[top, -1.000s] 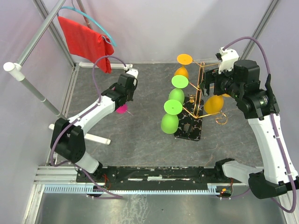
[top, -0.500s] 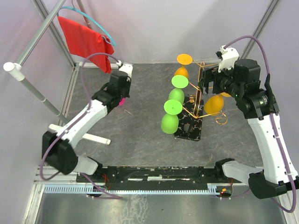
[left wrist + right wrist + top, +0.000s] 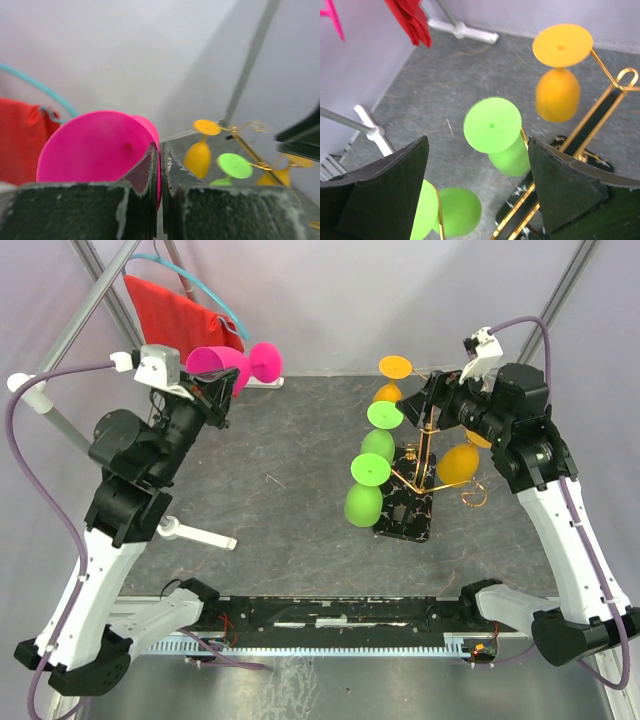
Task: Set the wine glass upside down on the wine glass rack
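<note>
A pink wine glass (image 3: 238, 364) is held high in the air at the back left, lying sideways with its foot to the right. My left gripper (image 3: 212, 392) is shut on its thin pink edge (image 3: 95, 150); the fingertips (image 3: 150, 155) pinch it. The wine glass rack (image 3: 425, 455), gold wire on a black veined base (image 3: 405, 512), stands right of centre. Two green glasses (image 3: 365, 502) and orange glasses (image 3: 458, 462) hang upside down on it. My right gripper (image 3: 428, 405) is open and empty above the rack, over a green glass (image 3: 492, 125).
A red cloth (image 3: 180, 325) hangs on a teal hanger at the back left, close behind the pink glass. A white pole stand (image 3: 200, 536) lies on the grey table at the left. Metal frame posts (image 3: 565, 285) stand at the corners.
My left arm has lifted the pink wine glass off the table and swung it up and left, toward the red cloth. My right gripper has shifted slightly left over the rack.
</note>
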